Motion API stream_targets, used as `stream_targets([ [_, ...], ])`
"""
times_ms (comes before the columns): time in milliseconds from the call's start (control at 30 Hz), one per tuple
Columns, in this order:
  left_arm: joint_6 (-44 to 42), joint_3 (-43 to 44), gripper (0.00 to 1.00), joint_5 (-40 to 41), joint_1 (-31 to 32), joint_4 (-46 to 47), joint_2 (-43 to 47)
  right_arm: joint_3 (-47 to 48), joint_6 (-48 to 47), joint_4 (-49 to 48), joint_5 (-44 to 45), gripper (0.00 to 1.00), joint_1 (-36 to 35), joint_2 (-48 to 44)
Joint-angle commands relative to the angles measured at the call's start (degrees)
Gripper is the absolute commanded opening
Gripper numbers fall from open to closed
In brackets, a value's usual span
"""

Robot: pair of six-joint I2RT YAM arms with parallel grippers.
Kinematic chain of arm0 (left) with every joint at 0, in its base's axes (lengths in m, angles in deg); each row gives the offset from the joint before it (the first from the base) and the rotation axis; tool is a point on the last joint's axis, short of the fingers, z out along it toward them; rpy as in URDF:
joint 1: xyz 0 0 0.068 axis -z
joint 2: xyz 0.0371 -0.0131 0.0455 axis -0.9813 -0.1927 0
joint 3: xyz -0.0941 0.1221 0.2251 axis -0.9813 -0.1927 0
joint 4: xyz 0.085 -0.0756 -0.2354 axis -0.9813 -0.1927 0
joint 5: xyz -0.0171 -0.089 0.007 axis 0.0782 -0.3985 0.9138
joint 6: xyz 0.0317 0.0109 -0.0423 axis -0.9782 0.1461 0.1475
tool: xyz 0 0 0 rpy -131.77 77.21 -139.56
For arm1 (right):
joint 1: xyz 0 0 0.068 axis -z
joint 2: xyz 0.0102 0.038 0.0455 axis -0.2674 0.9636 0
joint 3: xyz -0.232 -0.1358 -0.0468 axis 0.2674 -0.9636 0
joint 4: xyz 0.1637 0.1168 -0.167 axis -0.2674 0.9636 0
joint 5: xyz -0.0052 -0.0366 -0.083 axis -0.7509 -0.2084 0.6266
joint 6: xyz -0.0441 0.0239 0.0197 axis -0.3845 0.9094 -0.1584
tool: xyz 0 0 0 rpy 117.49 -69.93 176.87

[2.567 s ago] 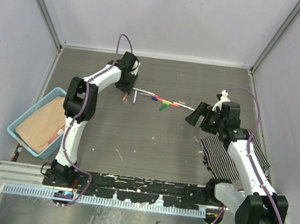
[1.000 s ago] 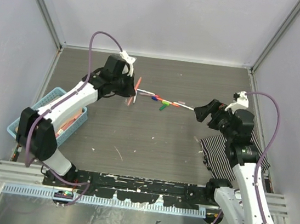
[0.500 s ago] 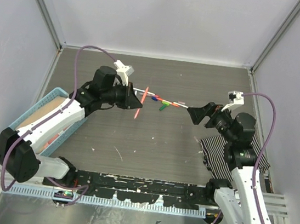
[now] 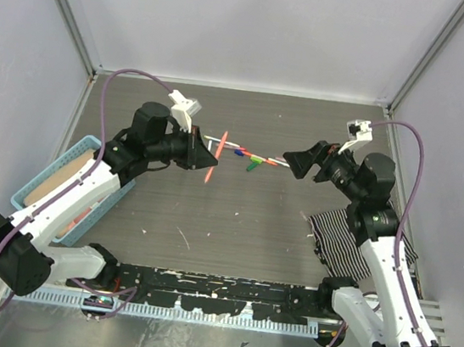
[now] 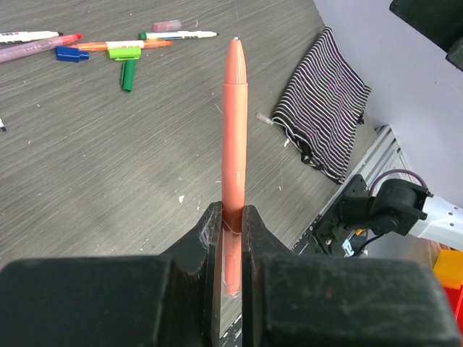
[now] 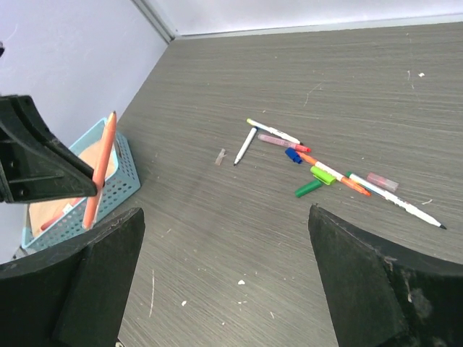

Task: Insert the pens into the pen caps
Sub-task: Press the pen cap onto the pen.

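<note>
My left gripper (image 4: 204, 154) (image 5: 231, 217) is shut on an all-orange pen (image 4: 216, 156) (image 5: 234, 130) (image 6: 100, 170), held above the table with its tip pointing away from the jaws. More pens (image 4: 251, 156) lie in a loose row at the back middle. Among them are a white pen (image 6: 244, 146), a pink pen with a red end (image 6: 282, 142) and an orange pen with a lime piece (image 6: 329, 172). A blue cap (image 6: 292, 154) (image 5: 71, 54), a green cap (image 6: 308, 189) (image 5: 127, 75) and a pink cap (image 6: 382, 181) lie among them. My right gripper (image 4: 298, 161) (image 6: 225, 213) is open and empty, raised to the right of the row.
A blue basket (image 4: 41, 191) (image 6: 123, 181) with tan contents stands at the left edge. A striped cloth (image 4: 360, 242) (image 5: 322, 108) lies at the right, beneath my right arm. Grey walls close in three sides.
My left arm has swung the orange pen up from the pen row and toward the middle. My right gripper has risen and turned to face the left gripper, staying open.
</note>
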Motion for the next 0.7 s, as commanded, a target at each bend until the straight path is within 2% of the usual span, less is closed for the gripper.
stream_targets([
  [0, -0.5, 2.1, 0.00, -1.7, 0.1, 0.5, 0.7, -2.5, -1.4, -8.2, -6.2, 1.00, -0.2, -2.8],
  [100, 0.3, 2.2, 0.00, -1.8, 0.1, 1.0, 1.2, -5.1, -0.6, -13.4, -7.0, 1.00, -0.9, -3.0],
  [167, 0.8, 2.5, 0.00, -1.9, 0.1, 1.2, 1.3, -5.5, -3.9, -14.0, -3.8, 1.00, -4.4, -3.1],
  [267, 0.5, 3.4, 0.00, -1.7, 0.1, 0.2, 1.4, -4.6, -13.7, -11.3, 8.1, 1.00, -16.5, -3.6],
  [367, 0.1, 4.4, 0.00, -0.9, 0.1, -1.1, 1.8, -5.4, -20.7, -12.8, 15.4, 1.00, -27.4, -3.7],
  [467, 0.4, 5.0, 0.00, -0.8, 0.1, -1.2, 2.2, -8.0, -25.7, -17.0, 18.4, 1.00, -34.6, -4.1],
  [600, 1.2, 5.8, 0.00, -0.9, 0.1, -1.1, 2.3, -11.9, -31.2, -23.3, 26.7, 1.00, -42.3, -4.3],
  [667, 2.1, 6.0, 0.00, -1.0, 0.1, -0.8, 2.4, -12.8, -34.5, -26.5, 30.3, 1.00, -45.9, -1.9],
])
